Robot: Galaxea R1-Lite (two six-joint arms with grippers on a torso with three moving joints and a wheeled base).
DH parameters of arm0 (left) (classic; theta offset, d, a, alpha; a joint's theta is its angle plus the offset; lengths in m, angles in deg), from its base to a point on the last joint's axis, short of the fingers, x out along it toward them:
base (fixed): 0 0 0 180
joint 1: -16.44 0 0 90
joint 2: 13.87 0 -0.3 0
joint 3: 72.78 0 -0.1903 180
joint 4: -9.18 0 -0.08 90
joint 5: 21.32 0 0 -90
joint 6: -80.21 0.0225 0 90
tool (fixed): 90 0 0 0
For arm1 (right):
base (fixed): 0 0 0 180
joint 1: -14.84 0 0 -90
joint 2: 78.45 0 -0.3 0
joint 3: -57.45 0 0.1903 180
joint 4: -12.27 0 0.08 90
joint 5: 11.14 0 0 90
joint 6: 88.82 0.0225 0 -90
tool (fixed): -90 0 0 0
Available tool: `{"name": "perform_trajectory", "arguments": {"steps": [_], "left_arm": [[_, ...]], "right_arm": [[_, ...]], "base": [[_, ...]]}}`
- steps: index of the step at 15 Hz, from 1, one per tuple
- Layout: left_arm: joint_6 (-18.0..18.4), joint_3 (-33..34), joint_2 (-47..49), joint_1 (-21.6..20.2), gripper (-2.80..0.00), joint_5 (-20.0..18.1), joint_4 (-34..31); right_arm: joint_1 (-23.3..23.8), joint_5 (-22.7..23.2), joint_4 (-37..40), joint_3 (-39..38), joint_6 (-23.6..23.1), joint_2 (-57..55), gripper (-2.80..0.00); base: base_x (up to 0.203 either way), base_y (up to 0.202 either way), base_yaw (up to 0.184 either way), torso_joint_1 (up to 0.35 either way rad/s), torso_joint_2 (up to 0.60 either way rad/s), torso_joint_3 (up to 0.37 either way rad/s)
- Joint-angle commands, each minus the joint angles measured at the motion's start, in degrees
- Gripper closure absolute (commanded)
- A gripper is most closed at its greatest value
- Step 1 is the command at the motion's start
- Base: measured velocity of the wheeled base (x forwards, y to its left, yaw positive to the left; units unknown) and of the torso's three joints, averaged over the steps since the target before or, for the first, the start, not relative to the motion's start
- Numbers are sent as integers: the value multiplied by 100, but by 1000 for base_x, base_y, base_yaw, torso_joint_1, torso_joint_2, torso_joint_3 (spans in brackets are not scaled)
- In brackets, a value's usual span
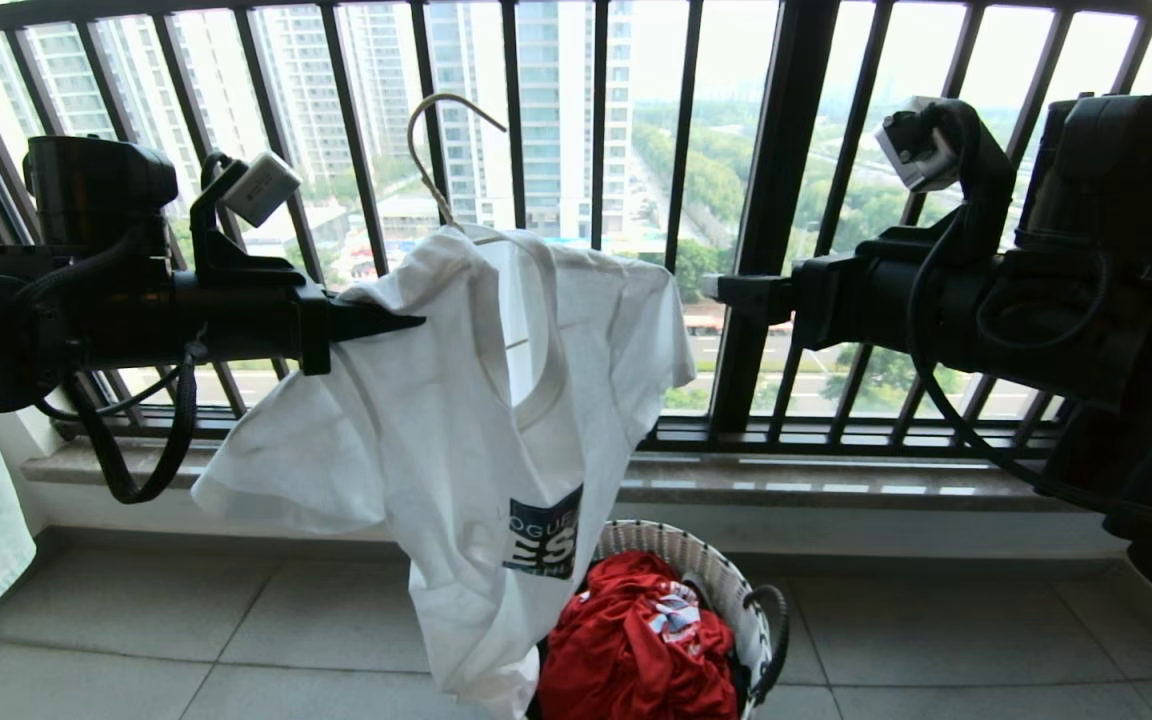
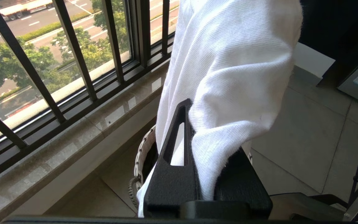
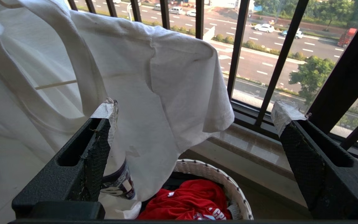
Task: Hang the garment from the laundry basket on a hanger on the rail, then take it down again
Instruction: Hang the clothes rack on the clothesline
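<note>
Hanger (image 1: 441,150) shoulders hidden inside garment (image 1: 456,420).

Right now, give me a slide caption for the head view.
Left gripper shut on white logo T-shirt draped on thin cream wire hanger above round woven laundry basket; right gripper open.

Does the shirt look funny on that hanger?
Yes. The white T-shirt sits crooked on the hanger, bunched where the left gripper pinches its shoulder, its hem drooping onto the laundry basket.
</note>
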State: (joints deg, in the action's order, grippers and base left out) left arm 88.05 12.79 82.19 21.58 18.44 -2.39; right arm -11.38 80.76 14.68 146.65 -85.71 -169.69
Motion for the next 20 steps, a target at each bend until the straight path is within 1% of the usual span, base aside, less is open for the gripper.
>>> {"name": "perform_trajectory", "arguments": {"steps": [1, 2, 4, 5, 6, 11, 12, 13, 20], "left_arm": [[-645, 220, -677, -21, 0, 24, 8], [-983, 292, -838, -50, 0, 150, 3], [-1480, 576, -1177, -78, 0, 546, 3], [-1575, 689, -1257, -95, 0, 596, 7], [-1587, 690, -1285, -101, 0, 610, 8], [-1619, 706, -1310, -58, 0, 592, -1], [-1619, 708, -1309, 22, 0, 593, -1], [-1615, 699, -1333, 47, 0, 594, -1], [-1619, 732, -1510, 151, 0, 595, -18]], "right_arm": [[163, -142, -48, -362, 316, 103, -280], [183, -170, -90, -356, 318, 71, -280], [312, -239, -101, -264, 320, 5, -280], [357, -242, -101, -263, 321, -63, -280], [425, -249, -103, -265, 319, -95, -280], [419, -216, -183, -298, 321, -184, -280], [418, -216, -372, -327, 317, -205, 0], [416, -216, -519, -360, 304, -209, 0], [425, -234, -497, -439, 279, -101, 0]], "base": [[0, 0, 0, 0, 0, 0], [0, 0, 0, 0, 0, 0], [0, 0, 0, 0, 0, 0], [0, 0, 0, 0, 0, 0], [0, 0, 0, 0, 0, 0], [0, 0, 0, 0, 0, 0], [0, 0, 0, 0, 0, 0], [0, 0, 0, 0, 0, 0], [0, 0, 0, 0, 0, 0]]}}
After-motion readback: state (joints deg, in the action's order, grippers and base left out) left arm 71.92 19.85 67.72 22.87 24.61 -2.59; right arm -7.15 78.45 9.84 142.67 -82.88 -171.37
